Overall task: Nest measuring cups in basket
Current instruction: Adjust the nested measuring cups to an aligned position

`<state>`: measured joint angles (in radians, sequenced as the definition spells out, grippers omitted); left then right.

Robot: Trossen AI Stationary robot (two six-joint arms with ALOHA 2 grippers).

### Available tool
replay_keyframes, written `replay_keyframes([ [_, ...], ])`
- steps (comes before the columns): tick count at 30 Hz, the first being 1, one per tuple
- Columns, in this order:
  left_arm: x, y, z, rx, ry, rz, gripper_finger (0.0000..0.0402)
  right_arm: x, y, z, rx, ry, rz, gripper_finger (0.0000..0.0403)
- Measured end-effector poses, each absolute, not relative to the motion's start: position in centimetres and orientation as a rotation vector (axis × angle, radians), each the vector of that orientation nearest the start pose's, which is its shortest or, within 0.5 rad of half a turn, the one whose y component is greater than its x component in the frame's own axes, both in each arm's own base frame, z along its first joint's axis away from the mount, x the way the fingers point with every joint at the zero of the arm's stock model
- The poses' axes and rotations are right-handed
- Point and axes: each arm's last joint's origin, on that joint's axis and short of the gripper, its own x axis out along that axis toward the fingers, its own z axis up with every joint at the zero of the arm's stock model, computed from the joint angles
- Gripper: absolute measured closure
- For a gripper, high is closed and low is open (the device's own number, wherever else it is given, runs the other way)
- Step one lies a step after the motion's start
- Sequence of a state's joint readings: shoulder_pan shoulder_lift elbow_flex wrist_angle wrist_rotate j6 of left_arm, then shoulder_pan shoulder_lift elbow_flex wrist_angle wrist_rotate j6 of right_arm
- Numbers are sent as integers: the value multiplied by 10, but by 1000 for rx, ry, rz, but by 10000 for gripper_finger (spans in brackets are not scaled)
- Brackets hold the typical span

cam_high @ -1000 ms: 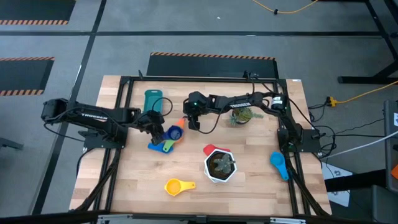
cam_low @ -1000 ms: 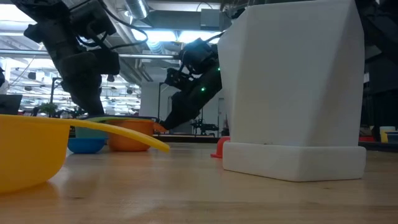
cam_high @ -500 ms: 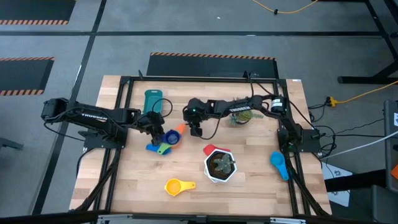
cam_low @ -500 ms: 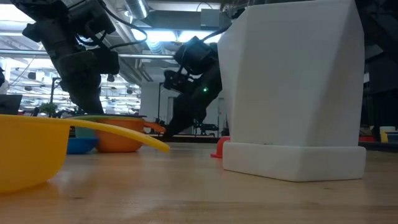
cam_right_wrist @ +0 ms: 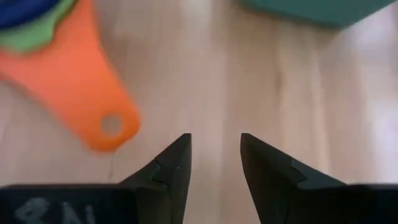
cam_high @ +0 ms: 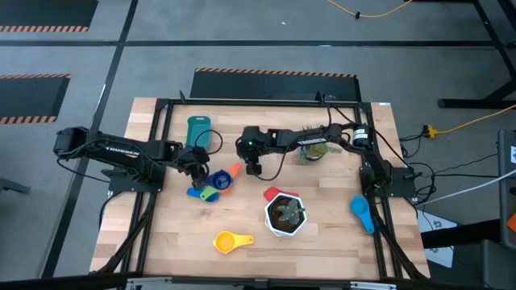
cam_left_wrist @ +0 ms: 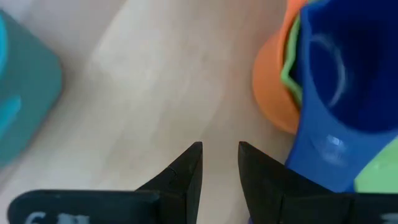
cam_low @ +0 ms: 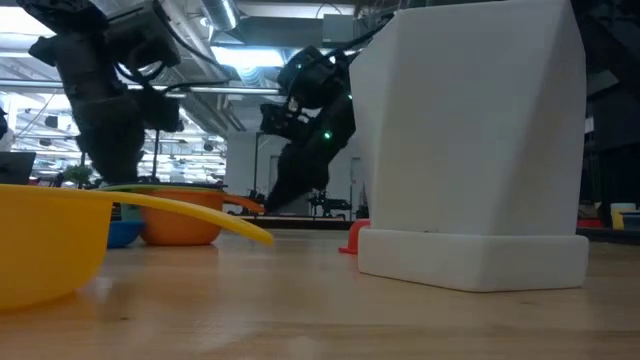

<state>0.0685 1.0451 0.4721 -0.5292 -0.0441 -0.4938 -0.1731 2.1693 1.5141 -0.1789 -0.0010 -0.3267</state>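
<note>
Nesting in a small stack near the middle of the wooden worktop point(cam_high: 322, 234), the dark blue measuring cup point(cam_high: 218, 178) sits inside the green cup point(cam_high: 211, 192), which sits inside the orange cup point(cam_high: 230, 171), its flat handle pointing toward the right arm. The teal basket point(cam_high: 197, 130) stands apart from the stack, nearer the far edge, and nothing can be made out inside it. The left gripper point(cam_high: 193, 163) hangs just beside the stack on the basket's side, its fingers point(cam_left_wrist: 186, 171) slightly apart and holding nothing. The right gripper point(cam_high: 255, 167) hovers just beyond the orange handle, fingers point(cam_right_wrist: 171, 165) likewise parted over bare wood. A white hexagonal plant pot point(cam_high: 285, 214) holds a small plant, with the red cup point(cam_high: 272, 193) touching its far side. The yellow cup point(cam_high: 229, 240) lies alone near the front edge, and the light blue cup point(cam_high: 362, 213) rests close to the worktop's right-hand edge. Open wood lies between basket and stack, and along the front.
</note>
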Motion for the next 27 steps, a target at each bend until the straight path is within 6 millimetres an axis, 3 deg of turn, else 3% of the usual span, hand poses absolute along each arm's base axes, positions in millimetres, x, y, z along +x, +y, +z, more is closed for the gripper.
replay_keyframes([
  [8,168,10,162,-507,1093,298,305,469,-86,163,-241,694,-36,260],
  [18,168,10,163,-507,1083,298,305,477,-86,132,-225,680,14,260],
  [27,168,10,163,-541,1085,295,305,476,-79,127,-173,692,138,260],
])
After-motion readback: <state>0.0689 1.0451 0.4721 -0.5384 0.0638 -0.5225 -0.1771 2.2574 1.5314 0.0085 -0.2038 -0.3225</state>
